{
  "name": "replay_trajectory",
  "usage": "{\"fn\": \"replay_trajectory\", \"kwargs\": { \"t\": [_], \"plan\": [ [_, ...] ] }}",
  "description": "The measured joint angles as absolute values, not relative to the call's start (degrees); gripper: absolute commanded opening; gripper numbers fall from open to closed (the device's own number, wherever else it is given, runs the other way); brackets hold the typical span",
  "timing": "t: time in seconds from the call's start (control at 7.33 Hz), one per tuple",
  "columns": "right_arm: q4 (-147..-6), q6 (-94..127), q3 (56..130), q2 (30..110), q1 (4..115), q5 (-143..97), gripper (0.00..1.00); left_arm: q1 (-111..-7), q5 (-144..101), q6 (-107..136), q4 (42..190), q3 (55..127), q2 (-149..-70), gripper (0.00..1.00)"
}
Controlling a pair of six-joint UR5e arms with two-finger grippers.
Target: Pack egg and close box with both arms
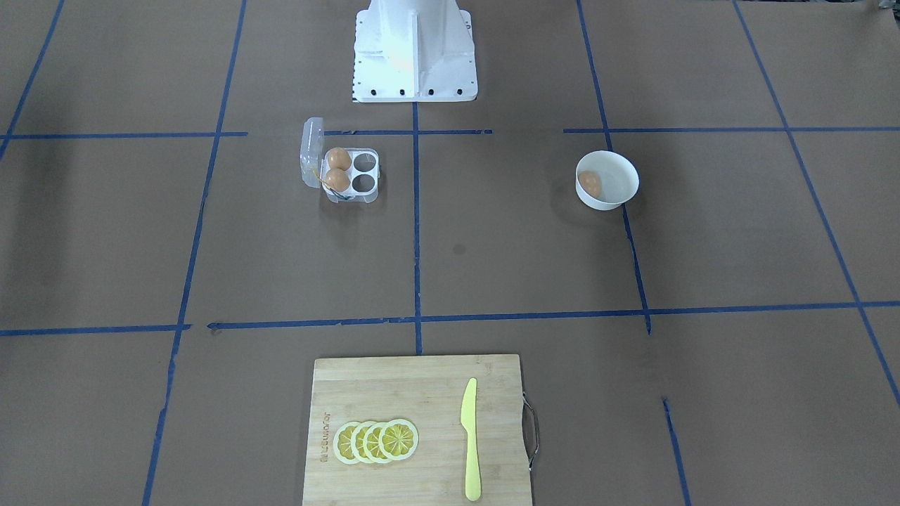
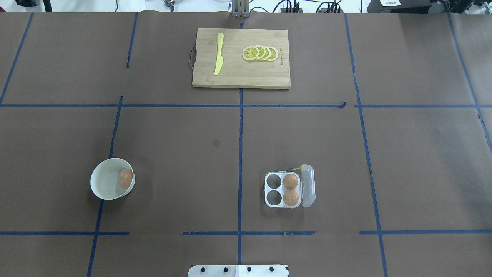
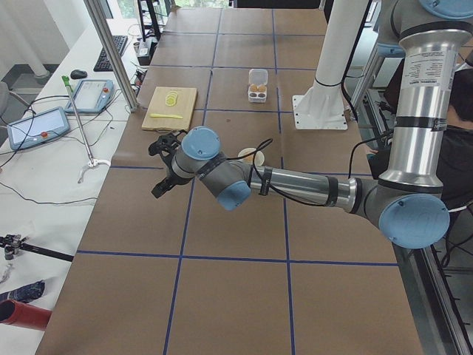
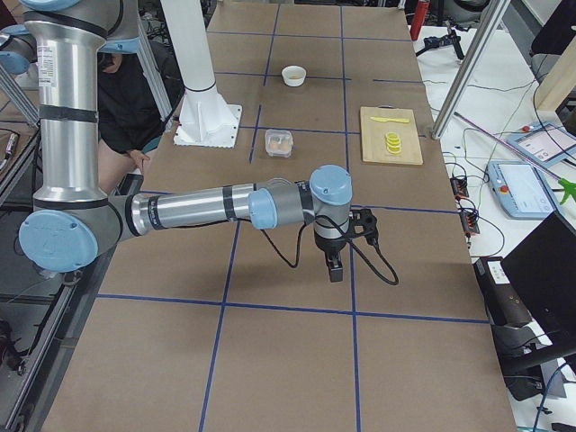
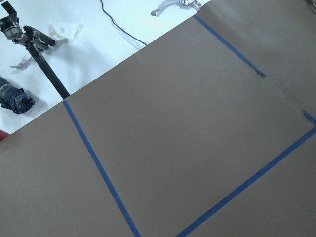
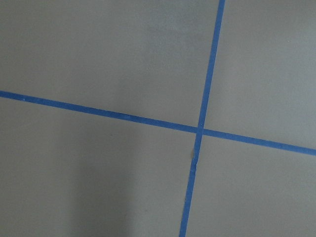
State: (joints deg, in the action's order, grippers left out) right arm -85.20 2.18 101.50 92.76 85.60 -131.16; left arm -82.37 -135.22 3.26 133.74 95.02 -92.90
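Observation:
The clear box (image 2: 273, 190) lies open on the table, its lid (image 2: 308, 185) standing up on the right. Two eggs fill the cups beside the lid (image 2: 290, 181); the other two cups are empty. A third egg (image 2: 125, 179) lies in a white bowl (image 2: 105, 181) at the left. The box (image 1: 364, 173) and the bowl egg (image 1: 589, 184) also show in the front-facing view. No arm shows in the overhead or front views. The left gripper (image 3: 159, 168) hangs off to the table's left end, and the right gripper (image 4: 335, 268) off to its right end. I cannot tell if either is open or shut.
A wooden cutting board (image 2: 246, 79) with a yellow knife (image 2: 218, 54) and lemon slices (image 2: 260, 53) lies at the far middle. The white base pedestal (image 1: 415, 53) stands at the robot's edge. Blue tape lines cross the brown table.

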Motion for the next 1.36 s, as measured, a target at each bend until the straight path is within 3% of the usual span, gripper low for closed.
{"fn": "replay_trajectory", "kwargs": {
  "t": [0.55, 0.82, 1.36],
  "plan": [
    [-80.6, 2.4, 99.2, 93.2, 85.6, -131.4, 1.0, -63.3, -129.6, 31.2, 135.9, 104.0, -92.2, 1.0],
    [-80.5, 2.4, 98.9, 93.1, 85.6, -131.5, 1.0, -52.4, -117.1, 48.7, 135.7, 108.0, -90.3, 0.79],
    [-80.5, 2.5, 98.5, 92.8, 85.6, -131.5, 1.0, -37.2, -100.1, 69.8, 127.4, 113.5, -87.6, 0.77]
  ]
}}
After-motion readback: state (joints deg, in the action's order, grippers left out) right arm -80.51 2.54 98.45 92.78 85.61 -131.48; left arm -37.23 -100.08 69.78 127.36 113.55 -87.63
